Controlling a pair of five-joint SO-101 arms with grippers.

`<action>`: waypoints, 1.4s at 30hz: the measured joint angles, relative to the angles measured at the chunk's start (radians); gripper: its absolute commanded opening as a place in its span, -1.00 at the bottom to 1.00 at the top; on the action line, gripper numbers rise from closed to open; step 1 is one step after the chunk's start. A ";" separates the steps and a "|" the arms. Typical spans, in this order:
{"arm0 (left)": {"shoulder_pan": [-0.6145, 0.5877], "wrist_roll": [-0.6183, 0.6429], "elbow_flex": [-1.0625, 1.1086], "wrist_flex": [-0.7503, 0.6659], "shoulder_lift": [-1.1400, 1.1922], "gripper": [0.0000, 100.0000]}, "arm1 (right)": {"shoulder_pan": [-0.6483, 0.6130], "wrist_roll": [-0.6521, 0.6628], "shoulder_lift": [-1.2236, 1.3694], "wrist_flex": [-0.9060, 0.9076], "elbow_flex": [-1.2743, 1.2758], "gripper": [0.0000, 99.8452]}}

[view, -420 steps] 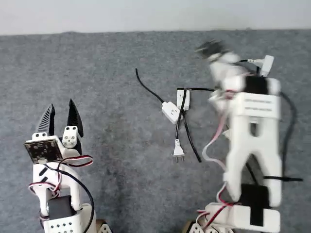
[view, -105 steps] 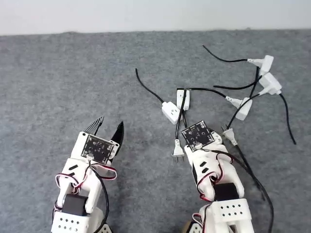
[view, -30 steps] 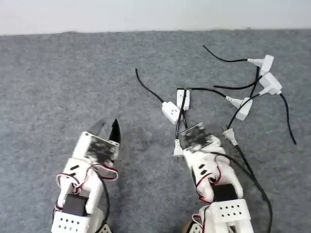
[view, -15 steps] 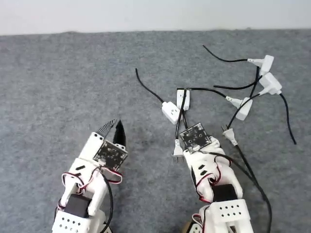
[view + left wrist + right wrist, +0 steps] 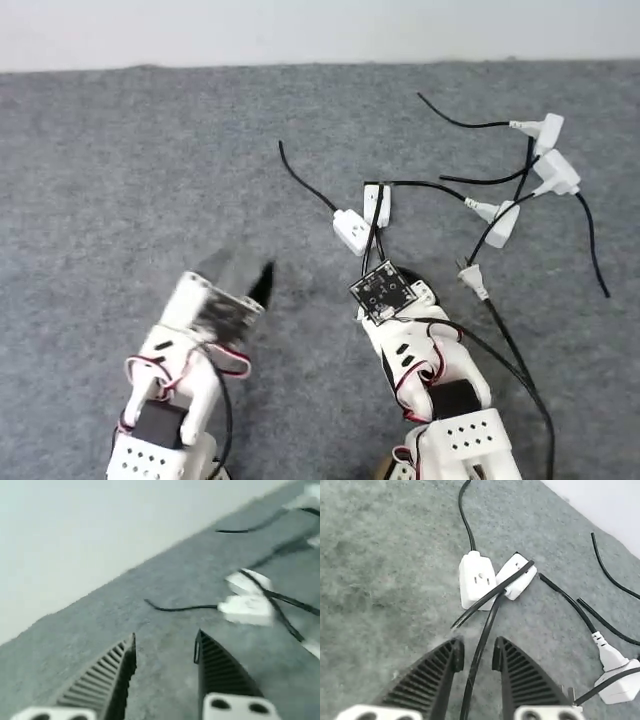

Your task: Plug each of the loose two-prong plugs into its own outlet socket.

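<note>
Black-jawed right gripper [image 5: 477, 642] is shown narrowly parted astride a black cord [image 5: 487, 620], clamping nothing; two white outlet sockets [image 5: 477, 582] lie just beyond. One loose two-prong plug [image 5: 472, 277] lies beside that arm. The left gripper [image 5: 165, 636] is held spread, empty.

The table [image 5: 120, 160] has a mottled grey, felt-like surface, and a pale off-white wall [image 5: 300, 30] lies behind it. One outlet socket [image 5: 477, 580] and the second socket [image 5: 517, 576] are white, each on a black cord [image 5: 465, 510]. The loose plug [image 5: 474, 277] is white too.

The right gripper [image 5: 476, 647] and left gripper [image 5: 165, 639] have black fingers [image 5: 430, 680] ribbed with fine ridges, set on white mounts. The right arm [image 5: 460, 435] and left arm [image 5: 165, 400] have white bodies, with red, white and black wires [image 5: 415, 385]. The right arm's circuit board [image 5: 380, 290] is black with small pale specks. The left arm's board [image 5: 222, 308] is blurred and looks dark grey.
</note>
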 measured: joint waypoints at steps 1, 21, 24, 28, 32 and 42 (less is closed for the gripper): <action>0.038 -0.038 0.000 0.023 0.000 -0.63 | 0.003 0.000 0.000 0.000 0.000 -0.79; -0.907 0.462 -0.273 -0.101 -0.002 -0.63 | 0.037 0.000 0.000 0.000 0.000 -0.79; -0.936 0.456 -0.273 -0.207 -0.002 -0.63 | 0.037 0.000 0.000 0.000 0.000 -0.79; -0.936 0.408 -0.296 -0.302 0.074 -0.63 | 0.037 0.000 0.000 0.000 0.000 -0.79; -0.934 0.387 -0.422 -0.397 0.315 -0.63 | 0.037 0.000 0.000 0.000 0.000 -0.79; -0.937 0.387 -0.924 -0.342 1.261 -0.63 | 0.037 0.000 0.000 0.000 0.000 -0.79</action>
